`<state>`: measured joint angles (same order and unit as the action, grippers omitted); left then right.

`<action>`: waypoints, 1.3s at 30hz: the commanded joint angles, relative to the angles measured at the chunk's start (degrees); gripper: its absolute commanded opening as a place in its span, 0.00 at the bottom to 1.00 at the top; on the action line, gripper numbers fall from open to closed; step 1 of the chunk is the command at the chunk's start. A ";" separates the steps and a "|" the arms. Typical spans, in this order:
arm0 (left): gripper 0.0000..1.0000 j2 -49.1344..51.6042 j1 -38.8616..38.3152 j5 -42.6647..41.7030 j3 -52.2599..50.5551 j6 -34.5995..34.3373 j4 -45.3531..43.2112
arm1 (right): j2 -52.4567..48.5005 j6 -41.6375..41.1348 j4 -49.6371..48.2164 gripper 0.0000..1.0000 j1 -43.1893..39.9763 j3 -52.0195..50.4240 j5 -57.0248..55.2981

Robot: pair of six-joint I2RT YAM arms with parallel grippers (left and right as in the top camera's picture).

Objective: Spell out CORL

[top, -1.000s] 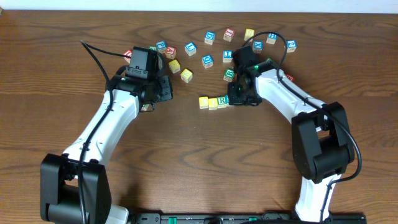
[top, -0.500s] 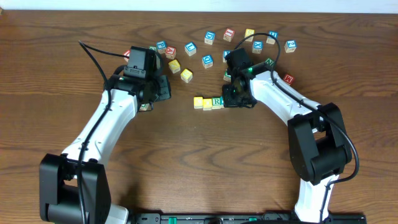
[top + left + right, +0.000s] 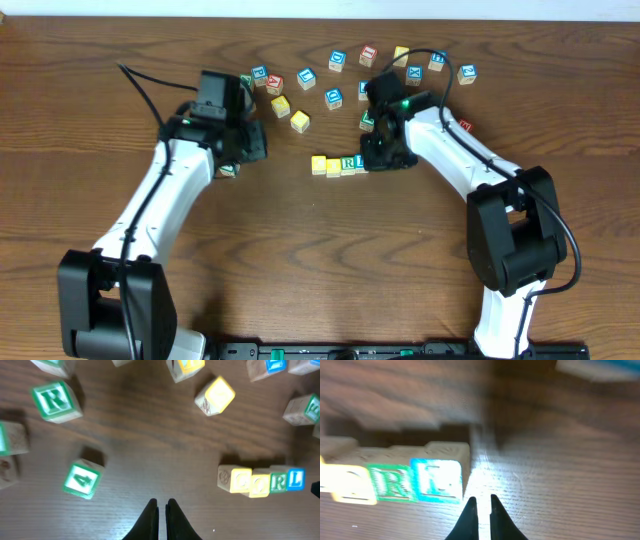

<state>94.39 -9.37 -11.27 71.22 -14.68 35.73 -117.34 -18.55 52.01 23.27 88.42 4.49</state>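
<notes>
Four cubes stand in a tight row in the left wrist view: yellow C [image 3: 241,480], yellow O [image 3: 260,484], green R [image 3: 278,481], blue L [image 3: 296,478]. Overhead, the row [image 3: 340,164] lies at mid-table. My right gripper [image 3: 372,162] sits just right of its L end. In the right wrist view the blue L cube [image 3: 437,480] and green R cube [image 3: 392,482] lie left of the right gripper [image 3: 481,502], whose fingers are shut on nothing. My left gripper [image 3: 252,148], [image 3: 161,506] is shut and empty, hovering over bare wood left of the row.
Several loose letter cubes are scattered behind the row, among them yellow ones [image 3: 300,121] and a blue one [image 3: 334,97]. Near the left gripper lie a green 4 cube [image 3: 82,479], a green R cube [image 3: 50,400] and a yellow cube [image 3: 216,395].
The row slid a little to the left with the right gripper against its right end. The left arm has drawn back to the left.
</notes>
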 commanded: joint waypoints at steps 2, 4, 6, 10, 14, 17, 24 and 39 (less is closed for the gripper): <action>0.07 -3.52 3.56 0.39 6.12 2.25 2.08 | 2.03 1.49 2.12 0.06 0.17 5.25 0.26; 0.07 -4.79 5.57 0.39 7.32 2.25 3.37 | 2.03 1.49 2.25 0.06 1.07 5.64 1.25; 0.08 -5.99 7.63 0.42 7.50 2.25 4.17 | 1.99 1.44 2.23 0.06 2.38 5.62 3.30; 0.08 -6.82 12.11 0.42 7.50 2.23 6.34 | 1.92 0.07 1.99 0.02 5.38 5.57 4.48; 0.07 -6.73 15.32 0.42 7.39 2.23 8.81 | 1.81 -2.60 -0.15 0.01 8.24 4.33 4.48; 0.07 -6.73 16.20 0.44 7.32 2.23 9.51 | 1.27 -3.98 -2.73 0.01 10.32 2.64 4.46; 0.07 -6.73 16.20 0.42 7.32 2.23 9.66 | -2.05 -5.03 -3.37 0.01 13.14 2.25 2.93; 0.08 -6.67 16.15 0.42 5.97 2.23 10.01 | -4.50 -5.88 -2.21 0.01 13.75 2.21 -0.85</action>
<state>87.66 6.70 -11.22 77.71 -13.23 45.39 -121.25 -23.53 49.69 36.62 90.87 6.24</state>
